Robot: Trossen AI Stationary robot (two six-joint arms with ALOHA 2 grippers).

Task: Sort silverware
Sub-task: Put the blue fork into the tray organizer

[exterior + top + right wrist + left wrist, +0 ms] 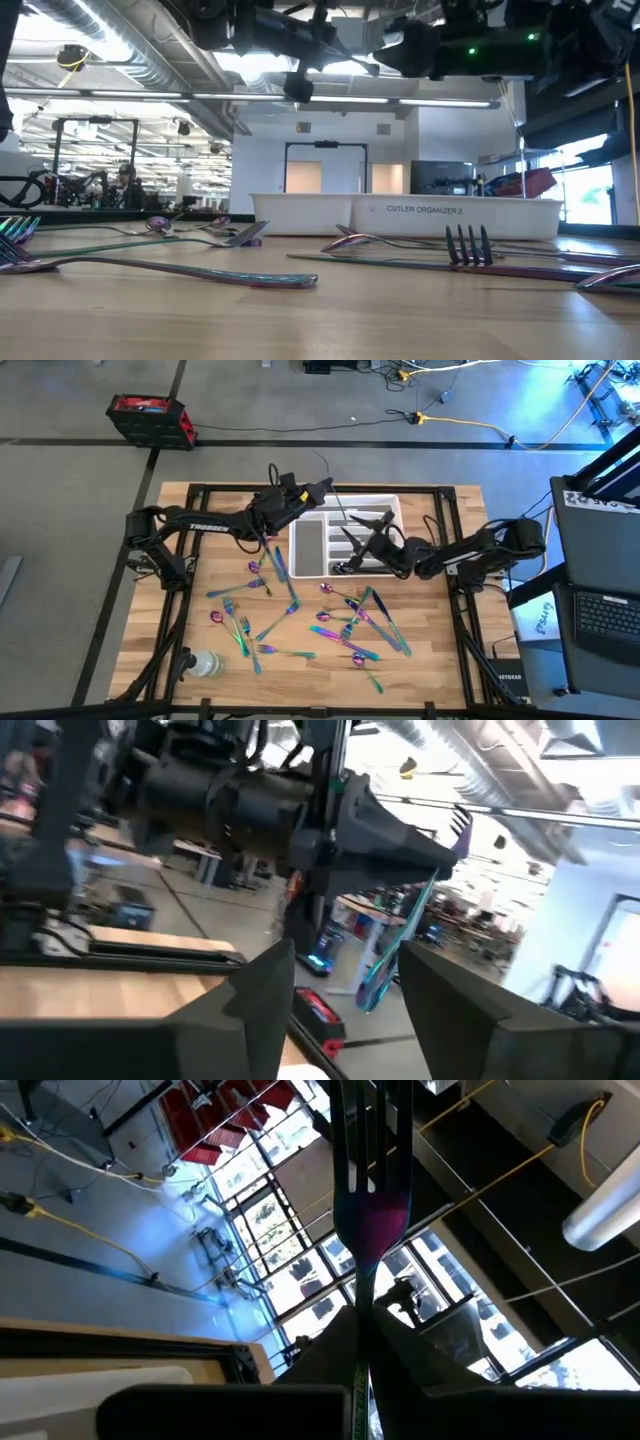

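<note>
Iridescent fork pinched in raised left claw above tray

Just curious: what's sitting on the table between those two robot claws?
In the high view, the white tray lies between the left gripper, holding a fork, and the right gripper over it.

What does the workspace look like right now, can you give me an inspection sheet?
Surface: wooden table, white tray at the back.
Job's things: silverware scattered in front of the tray; some pieces already in it.
Clutter: clear bottle at the front left corner.
Grippers: left gripper shut on a fork; right gripper open above the tray.
Cables: yellow cable on the floor.
Surroundings: red case, laptop.
</note>
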